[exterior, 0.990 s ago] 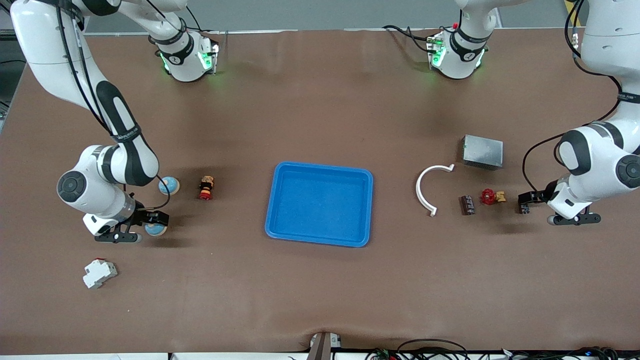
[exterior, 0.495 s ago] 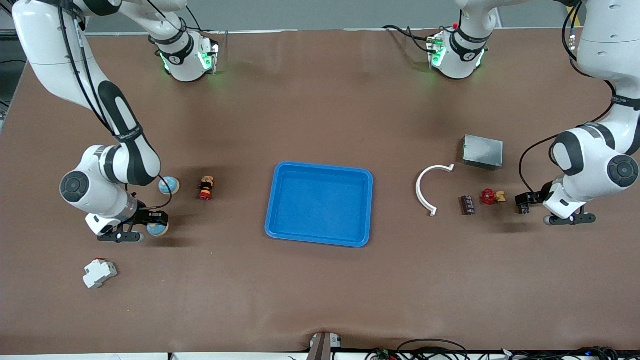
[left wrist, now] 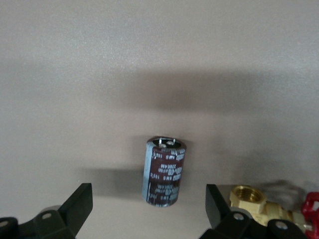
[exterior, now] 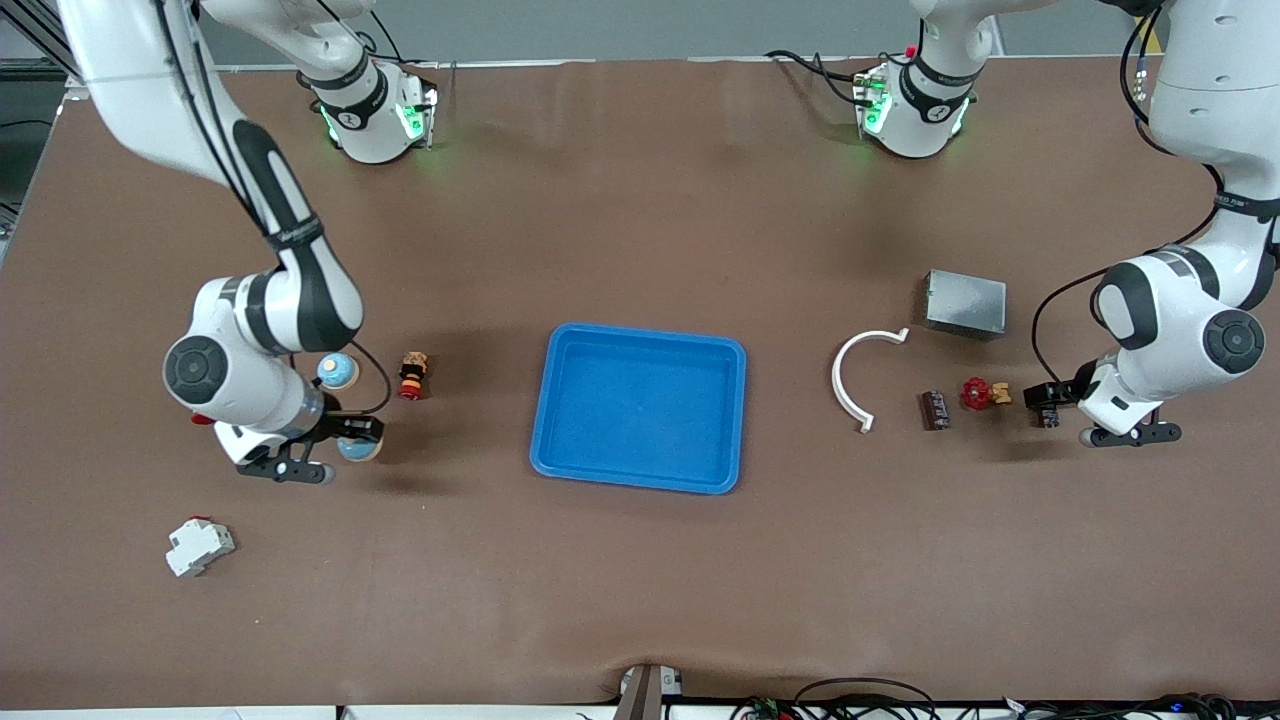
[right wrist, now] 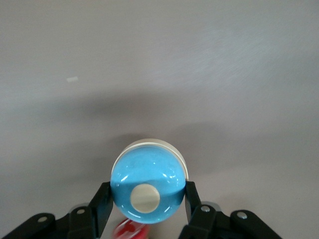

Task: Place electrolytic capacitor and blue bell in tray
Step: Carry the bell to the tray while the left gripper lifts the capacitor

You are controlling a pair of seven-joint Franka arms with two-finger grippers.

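My right gripper [exterior: 352, 437] is shut on a blue bell [exterior: 358, 449] and holds it just above the table, toward the right arm's end from the blue tray [exterior: 640, 482]. In the right wrist view the bell [right wrist: 148, 186] sits squeezed between both fingers of the right gripper [right wrist: 147, 199]. The dark electrolytic capacitor [exterior: 934, 410] lies on the table toward the left arm's end. My left gripper [exterior: 1043, 407] hovers low beside it, open and holding nothing. The left wrist view shows the capacitor [left wrist: 164, 171] just ahead of the left gripper [left wrist: 147, 211].
A second blue bell [exterior: 338, 371] and a red-yellow button [exterior: 411, 375] lie by the right arm. A red-handled brass valve [exterior: 980, 393], a white curved piece [exterior: 848, 405] and a grey metal box [exterior: 965, 303] surround the capacitor. A white breaker [exterior: 198, 545] lies nearer the camera.
The right gripper shut on the blue bell, lifted it and carried it a short way toward the tray. The left gripper edged toward the capacitor, still open.
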